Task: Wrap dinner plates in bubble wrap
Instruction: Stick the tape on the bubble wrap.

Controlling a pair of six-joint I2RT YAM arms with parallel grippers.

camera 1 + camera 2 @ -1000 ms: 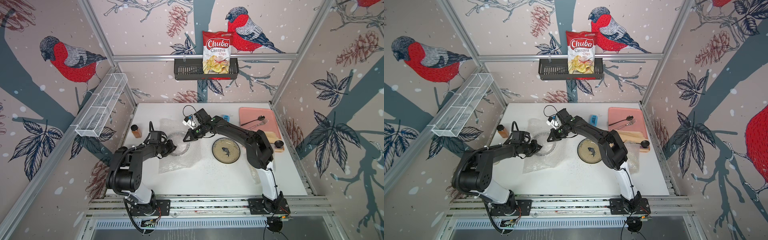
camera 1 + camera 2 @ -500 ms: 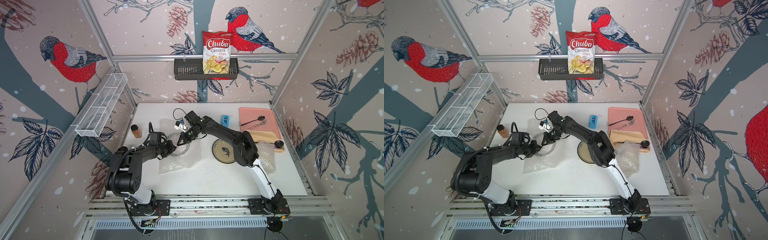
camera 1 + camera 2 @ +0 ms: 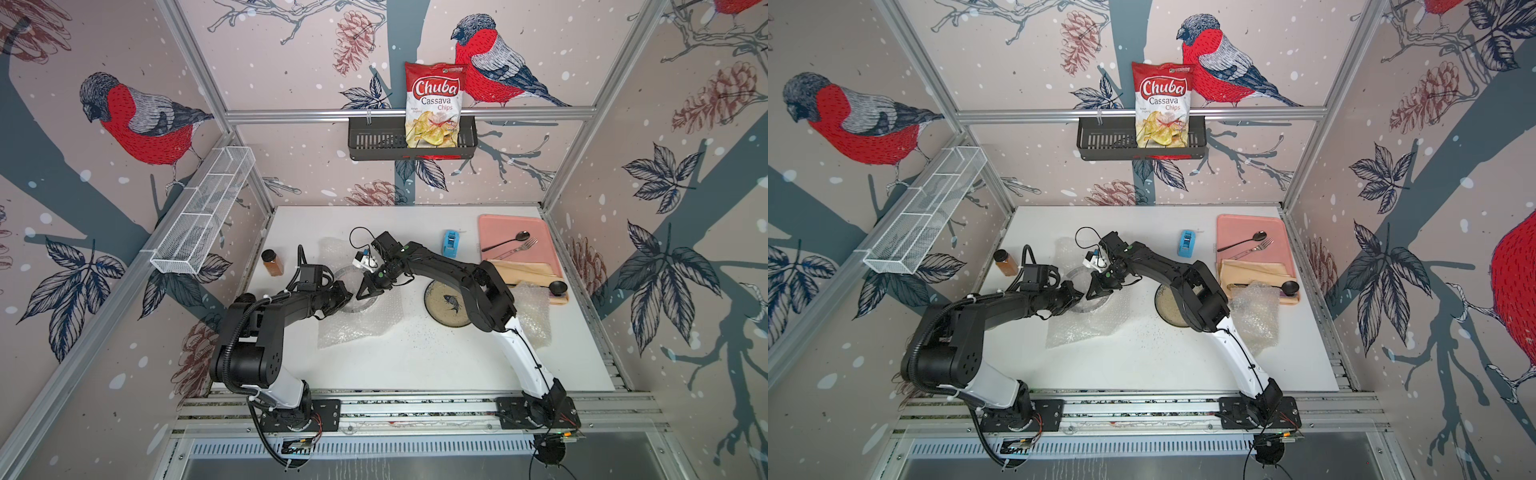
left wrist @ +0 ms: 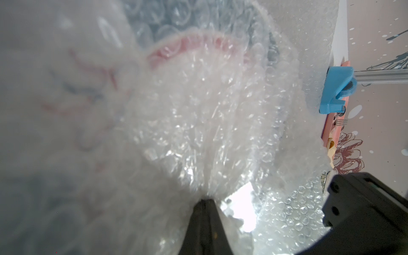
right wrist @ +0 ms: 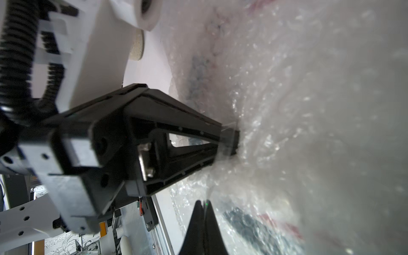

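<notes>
My left pincer (image 3: 347,297) and right pincer (image 3: 361,296) are both pinched shut on the bubble wrap (image 3: 357,328), tips almost meeting. It drapes over a dark-rimmed dinner plate (image 3: 345,274) on the table (image 3: 415,365), left of the fish plate (image 3: 448,305).

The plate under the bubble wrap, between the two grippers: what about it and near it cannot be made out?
- Plate: in both top views the bubble wrap and the right gripper cover it; only a dark ring shows, not its centre colour.
- Both wrist views: wrap close to the lens, blurred; the plate cannot be told apart.
- Fish plate: in a top view the right arm hides its drawing.
</notes>
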